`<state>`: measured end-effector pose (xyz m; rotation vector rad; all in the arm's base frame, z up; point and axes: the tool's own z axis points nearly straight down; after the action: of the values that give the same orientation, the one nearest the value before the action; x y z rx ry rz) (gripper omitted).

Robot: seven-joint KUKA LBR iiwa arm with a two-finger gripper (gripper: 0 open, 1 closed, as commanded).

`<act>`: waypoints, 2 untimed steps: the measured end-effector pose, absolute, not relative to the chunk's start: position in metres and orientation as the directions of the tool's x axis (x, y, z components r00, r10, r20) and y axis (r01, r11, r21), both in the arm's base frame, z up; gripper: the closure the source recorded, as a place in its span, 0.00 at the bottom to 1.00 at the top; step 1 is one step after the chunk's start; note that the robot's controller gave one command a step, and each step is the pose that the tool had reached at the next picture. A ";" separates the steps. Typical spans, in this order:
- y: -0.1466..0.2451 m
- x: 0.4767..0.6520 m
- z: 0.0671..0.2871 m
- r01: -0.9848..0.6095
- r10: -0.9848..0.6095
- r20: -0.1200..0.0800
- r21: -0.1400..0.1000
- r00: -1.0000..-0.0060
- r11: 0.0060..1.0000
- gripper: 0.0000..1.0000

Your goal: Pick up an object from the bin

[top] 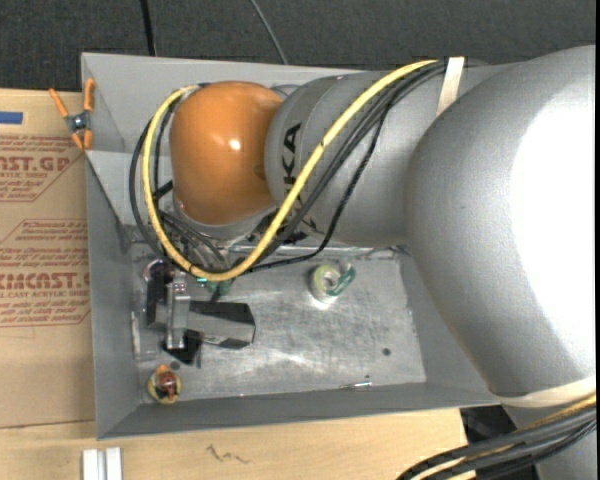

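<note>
The arm reaches in from the right of the frame, and its hand (175,318) is low over the floor of the grey metal bin (380,363), in the lower left part of it, below the orange cover (220,153) on the wrist. Whether the hand is apart or together I cannot tell; its tip is a tangle of dark and shiny parts seen from above.

4 loose things lie on the bin floor. A black flat piece (228,324) lies just beside the hand on its right, close enough that it may be touching. A small round red-and-yellow thing (164,383) sits near the lower left corner, just below the hand. A pale ring with a green bit (328,281) lies well apart, toward the middle of the bin. A small screw-like piece lies near the front wall, right of the middle.

Judging by this, the step in hand is the descent or the grasp itself, with the black flat piece the likeliest target. Nothing can be seen gripped. The next move calls for closing squarely on that piece and then lifting straight up, clear of the near bin wall on the left.
</note>
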<state>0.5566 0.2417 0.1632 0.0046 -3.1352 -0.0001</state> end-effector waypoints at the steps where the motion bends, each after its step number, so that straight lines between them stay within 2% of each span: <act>1: 0.241 0.559 0.168 -0.001 -0.001 -0.001 0.002 -1.000 1.000 0.00; 2: 0.199 0.560 0.078 -0.406 -0.406 -0.003 0.005 -0.914 0.914 1.00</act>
<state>0.5600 0.1988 0.0781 0.6526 -3.0747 -0.0083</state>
